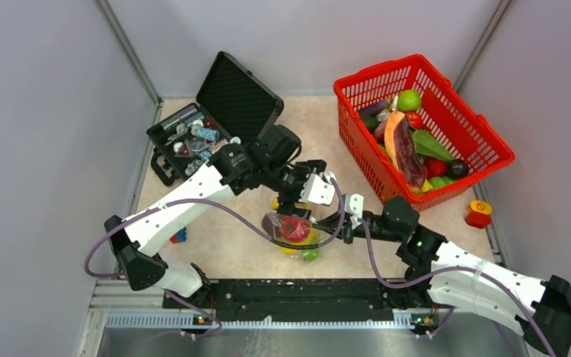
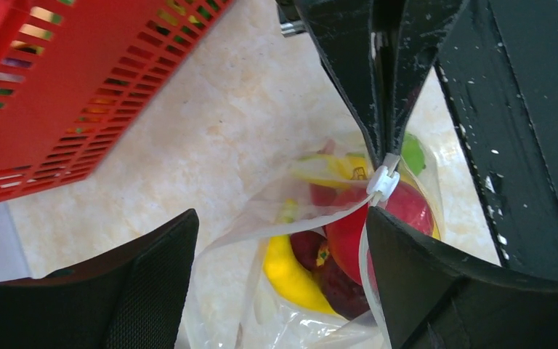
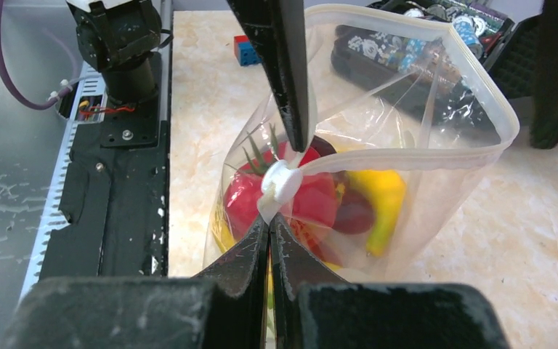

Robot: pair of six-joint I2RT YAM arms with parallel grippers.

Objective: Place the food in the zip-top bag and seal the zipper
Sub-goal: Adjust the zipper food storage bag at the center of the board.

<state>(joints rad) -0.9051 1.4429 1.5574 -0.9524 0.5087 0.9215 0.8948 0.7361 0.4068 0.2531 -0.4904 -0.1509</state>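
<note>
I'm clenching the zipper (image 3: 399,158) end in my right end effector (image 3: 270,218); left end effector (image 2: 280,247) released astride it. Pinch squarely, keep taut.

The bag (image 3: 421,196) (food (image 3: 312,200) inside) sits on the table (image 1: 223,249) near the front; case (image 1: 215,119) behind-left, basket (image 1: 446,111) behind-right.

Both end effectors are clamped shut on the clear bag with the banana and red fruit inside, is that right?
Not quite. Only the right end effector is clamped shut on the zip-top bag, by its white slider. The left end effector is open, fingers apart either side of the bag, as the left wrist view shows.
</note>
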